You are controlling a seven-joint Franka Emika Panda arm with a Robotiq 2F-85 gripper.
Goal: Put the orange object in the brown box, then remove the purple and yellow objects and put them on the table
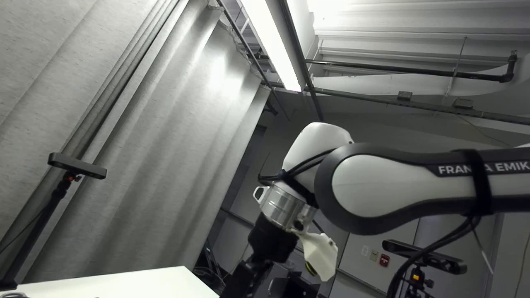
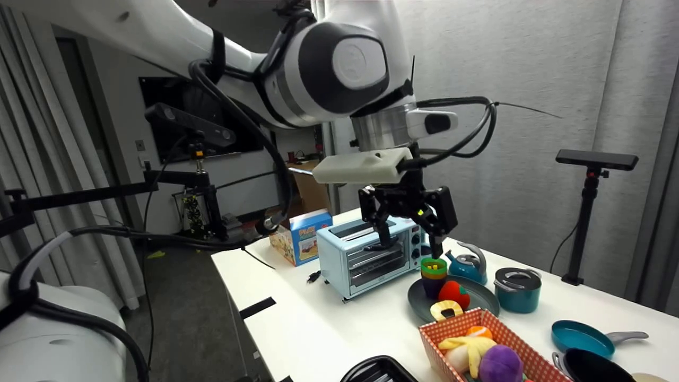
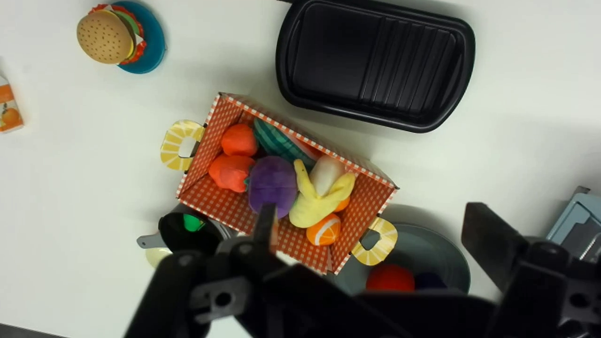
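Note:
The box that fits the task's brown box is open-topped, lined in red-and-white check, with yellow pineapple-slice handles. Inside it lie the purple object, round and plush, and the yellow object, a peeled plush banana. An orange object with a white stripe rests in the box beside the banana; another orange piece is partly hidden under it. My gripper hangs above the table with its fingers wide apart and nothing between them. In an exterior view the gripper is before the toaster oven, well above the box.
Red-orange plush pieces and a green one share the box. Around it stand a black tray, a toy burger, a dark cup and a grey plate. A toaster oven, kettle and pot stand farther off.

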